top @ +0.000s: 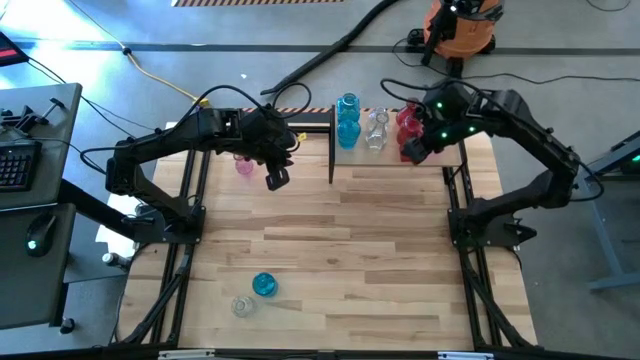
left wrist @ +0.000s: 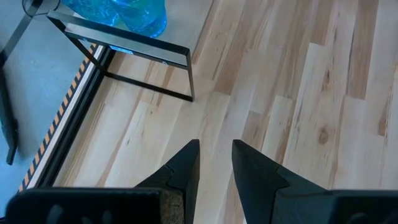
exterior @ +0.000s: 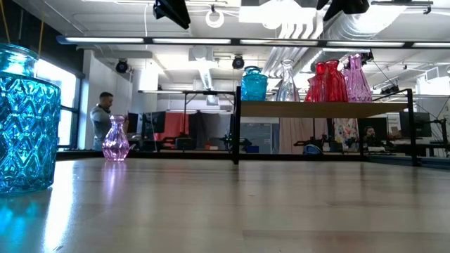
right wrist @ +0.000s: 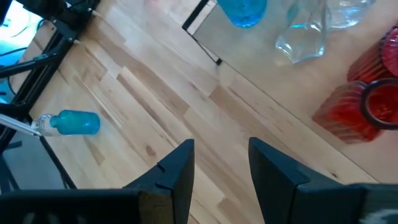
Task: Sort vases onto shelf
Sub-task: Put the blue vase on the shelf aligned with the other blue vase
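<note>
shelf at far edge, table open

In the low view both arms are cut off at the top edge, their jaw tips in frame. A large blue vase is cropped by the left edge. From above, the right gripper overlaps the red vases on the shelf. Ahead of the left jaws, two blue vases are cropped.
</note>
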Tool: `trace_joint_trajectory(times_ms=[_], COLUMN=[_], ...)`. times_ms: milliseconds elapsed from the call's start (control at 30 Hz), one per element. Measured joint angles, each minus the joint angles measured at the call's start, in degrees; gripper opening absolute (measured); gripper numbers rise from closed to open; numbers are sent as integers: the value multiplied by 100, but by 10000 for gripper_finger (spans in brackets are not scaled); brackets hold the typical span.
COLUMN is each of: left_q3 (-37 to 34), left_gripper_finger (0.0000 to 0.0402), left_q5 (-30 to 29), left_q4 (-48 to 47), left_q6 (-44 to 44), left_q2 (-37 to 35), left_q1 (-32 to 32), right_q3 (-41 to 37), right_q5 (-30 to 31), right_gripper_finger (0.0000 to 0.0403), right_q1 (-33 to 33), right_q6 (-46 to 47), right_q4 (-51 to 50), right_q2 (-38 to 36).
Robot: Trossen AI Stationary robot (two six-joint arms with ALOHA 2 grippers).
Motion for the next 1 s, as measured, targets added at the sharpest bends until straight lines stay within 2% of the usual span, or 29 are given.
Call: trace_joint_trajectory(times_ms=[367, 567, 700, 833, 1000], left_q3=[0, 0, 0, 0, 0], left_gripper_finger=[85, 85, 85, 85, 85], left_q5=[0, 0, 114, 473, 575], left_q4=[632, 657, 613, 590, 550], left_q6=[-516, -1169, -1095, -1098, -1098], left_q2=[0, 0, 0, 0, -2], left_q1=[2, -15, -108, -284, -554], right_q3=[-2, -2, -4, -4, -4], right_q5=[72, 314, 315, 317, 440], right_gripper_finger=[130, 130, 130, 130, 130], right_q1=[328, 407, 407, 407, 407], right_q6=[53, 132, 141, 154, 154], right_q4=[319, 441, 441, 441, 543], right_q2=[0, 0, 2, 2, 17])
